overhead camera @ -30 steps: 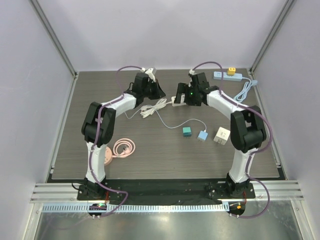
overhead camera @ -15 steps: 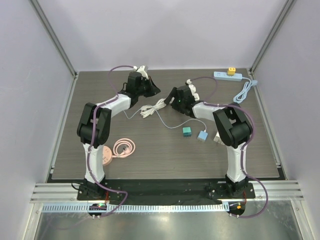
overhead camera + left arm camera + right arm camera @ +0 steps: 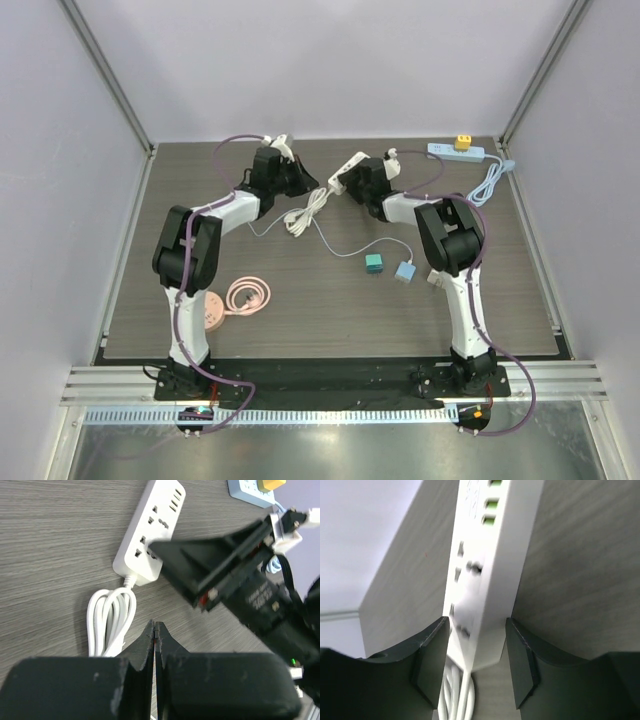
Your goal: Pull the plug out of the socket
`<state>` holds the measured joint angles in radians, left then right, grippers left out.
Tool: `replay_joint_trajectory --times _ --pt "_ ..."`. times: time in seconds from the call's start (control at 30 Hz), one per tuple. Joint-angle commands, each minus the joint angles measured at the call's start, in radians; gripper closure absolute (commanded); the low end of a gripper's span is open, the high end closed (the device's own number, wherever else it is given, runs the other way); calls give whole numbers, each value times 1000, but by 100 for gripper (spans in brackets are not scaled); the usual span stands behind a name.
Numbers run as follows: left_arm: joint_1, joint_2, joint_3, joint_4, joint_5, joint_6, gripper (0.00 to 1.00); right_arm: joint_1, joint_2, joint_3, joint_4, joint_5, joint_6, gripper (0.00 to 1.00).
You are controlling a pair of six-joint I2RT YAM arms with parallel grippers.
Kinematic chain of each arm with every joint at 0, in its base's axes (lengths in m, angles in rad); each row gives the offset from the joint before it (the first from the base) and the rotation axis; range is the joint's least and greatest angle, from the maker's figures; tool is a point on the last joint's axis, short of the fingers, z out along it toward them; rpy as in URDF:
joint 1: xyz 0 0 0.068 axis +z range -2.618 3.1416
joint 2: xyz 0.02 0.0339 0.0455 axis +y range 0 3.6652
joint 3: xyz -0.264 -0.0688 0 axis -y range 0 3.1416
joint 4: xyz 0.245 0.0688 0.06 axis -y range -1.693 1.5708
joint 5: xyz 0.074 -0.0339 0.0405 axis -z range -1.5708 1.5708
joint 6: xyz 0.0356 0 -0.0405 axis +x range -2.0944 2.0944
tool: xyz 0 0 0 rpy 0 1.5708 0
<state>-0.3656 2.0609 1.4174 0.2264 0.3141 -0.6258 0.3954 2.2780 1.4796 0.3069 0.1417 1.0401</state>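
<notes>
A white power strip [image 3: 343,170] lies at the back middle of the table, its white cable coiled [image 3: 305,215] in front of it. No plug shows in its sockets [image 3: 150,535]. My right gripper [image 3: 353,180] is open and straddles the strip's cable end [image 3: 485,580], one finger on each side; the right wrist view is blurred. My left gripper [image 3: 306,182] is shut and empty, just left of the strip, above the coil [image 3: 107,620]. A blue power strip [image 3: 455,152] with a yellow plug [image 3: 463,142] in it lies at the back right.
A teal cube [image 3: 374,263], a blue adapter [image 3: 404,271] and a white adapter [image 3: 437,276] lie right of centre. A pink coiled cable [image 3: 247,296] and pink disc [image 3: 214,312] lie at the front left. The blue strip's cable [image 3: 490,182] runs along the right.
My right gripper has swung back and left, and the white strip has shifted back with it and turned. My left gripper has moved slightly back-left.
</notes>
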Motion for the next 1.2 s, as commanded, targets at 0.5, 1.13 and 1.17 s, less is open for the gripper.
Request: replay_joint_trajectory --times 0.5,1.13,1.17 --pt "28 -44 20 37 6 -11 100 -17 9 101 -63 41 -187 34" --pt "30 -16 37 53 45 -37 100 -308 -365 -49 -301 156 -476 7" --pt "30 -15 40 53 48 -37 100 -349 -356 -38 -299 145 -480 7"
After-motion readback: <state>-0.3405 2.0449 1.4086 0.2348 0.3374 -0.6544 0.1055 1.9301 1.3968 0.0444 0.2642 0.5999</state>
